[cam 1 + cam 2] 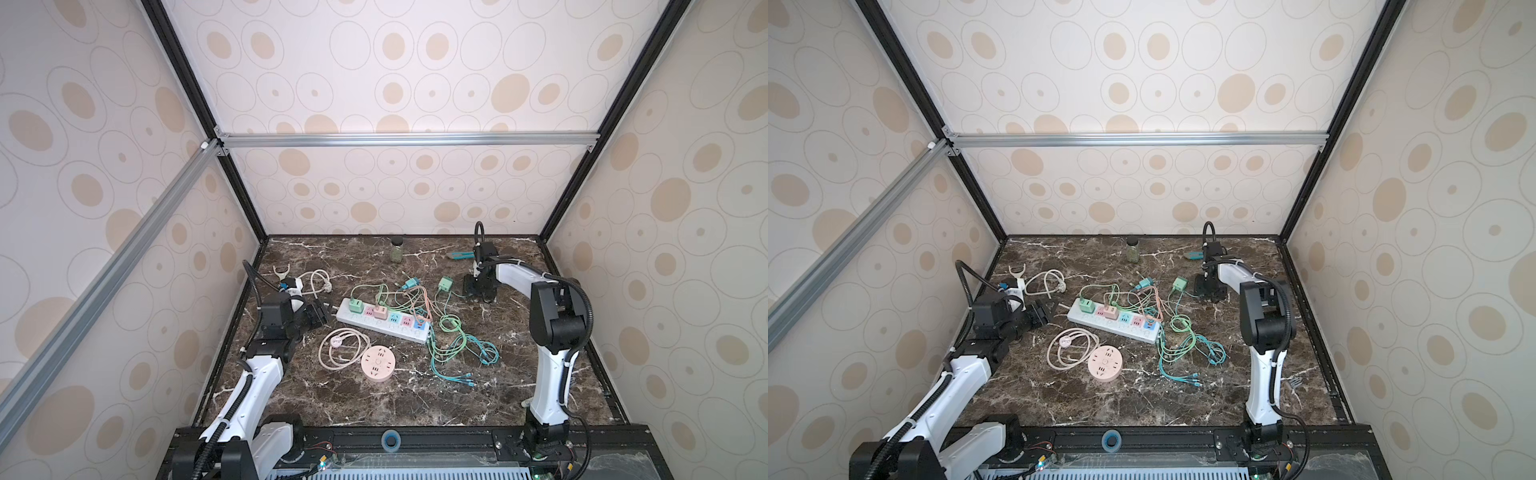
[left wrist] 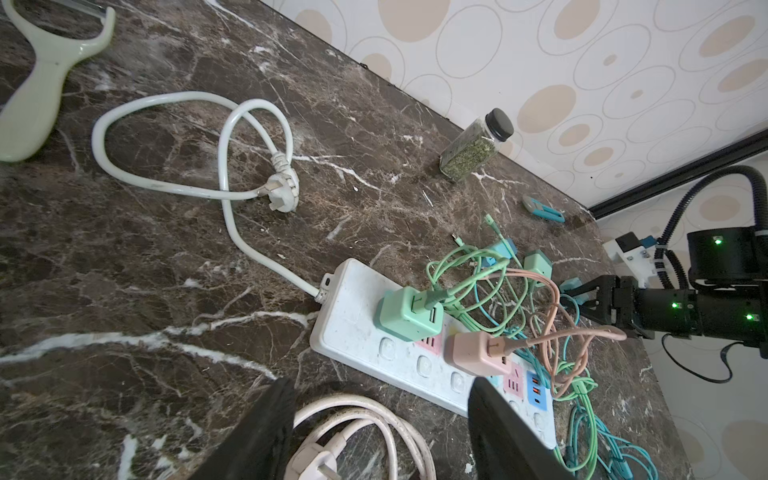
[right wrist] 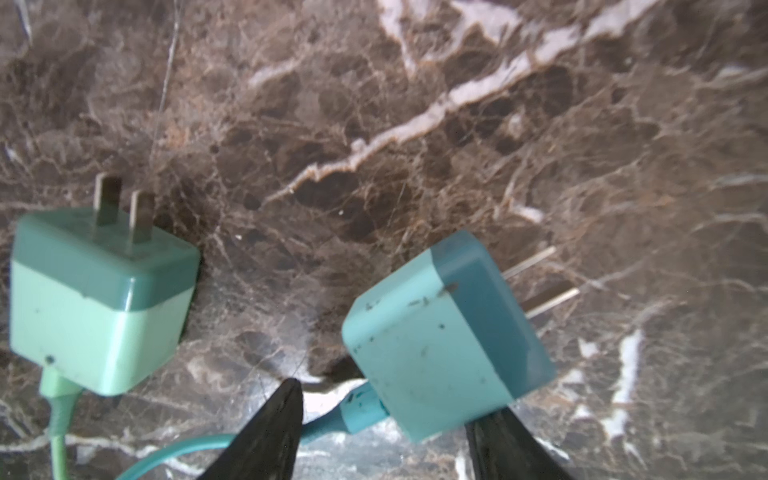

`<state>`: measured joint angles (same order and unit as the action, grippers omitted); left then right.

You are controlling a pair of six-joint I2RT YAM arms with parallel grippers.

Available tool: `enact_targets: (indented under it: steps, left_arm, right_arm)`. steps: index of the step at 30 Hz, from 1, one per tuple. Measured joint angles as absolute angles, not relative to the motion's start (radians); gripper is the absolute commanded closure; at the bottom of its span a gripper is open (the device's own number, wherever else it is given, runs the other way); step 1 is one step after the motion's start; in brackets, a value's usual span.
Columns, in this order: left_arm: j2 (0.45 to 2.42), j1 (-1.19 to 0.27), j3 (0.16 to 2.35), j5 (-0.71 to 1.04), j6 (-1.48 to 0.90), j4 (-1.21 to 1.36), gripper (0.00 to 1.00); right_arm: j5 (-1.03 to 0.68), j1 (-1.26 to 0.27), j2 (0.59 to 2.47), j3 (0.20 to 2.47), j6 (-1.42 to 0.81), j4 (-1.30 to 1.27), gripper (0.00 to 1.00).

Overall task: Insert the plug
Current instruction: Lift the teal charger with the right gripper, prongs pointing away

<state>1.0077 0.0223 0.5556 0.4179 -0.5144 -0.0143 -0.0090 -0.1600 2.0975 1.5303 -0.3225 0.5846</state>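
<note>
One teal plug (image 3: 436,345) on marble table (image 3: 415,124), between parted right fingers (image 3: 272,440)

Teal square plug (image 3: 432,357), prongs bare, apart from white power strip (image 1: 374,326)

Teal plug (image 3: 449,336), mint-green plug (image 3: 95,299), white power strip (image 1: 374,325), pink round socket (image 1: 377,364), brown white-veined marble tabletop (image 3: 415,124).

Light even and diffuse, bright on the walls (image 1: 415,83); shadows faint. Both top views sharp, wide-angle; posts (image 1: 191,83) lean outward toward the edges. Bench (image 1: 374,399) dark, dull sheen. Left wrist view crisp; left pincer (image 2: 382,382) tips soft. Right wrist view blurred throughout; white glare on bench by right pincer (image 3: 388,401); small dark shadow under teal plug (image 3: 440,345).
</note>
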Motion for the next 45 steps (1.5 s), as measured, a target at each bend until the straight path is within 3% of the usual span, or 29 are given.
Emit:
enact_targets:
  steps: [27,45]
  left_arm:
    - [1.008,0.022,0.556,0.419,-0.514,-0.015,0.34]
    - [1.008,0.023,0.556,0.424,-0.514,-0.014,0.33]
  right_arm:
    - [0.109,-0.162,2.193,1.640,-0.568,0.500,0.35]
    - [0.158,-0.162,2.222,1.673,-0.600,0.494,0.51]
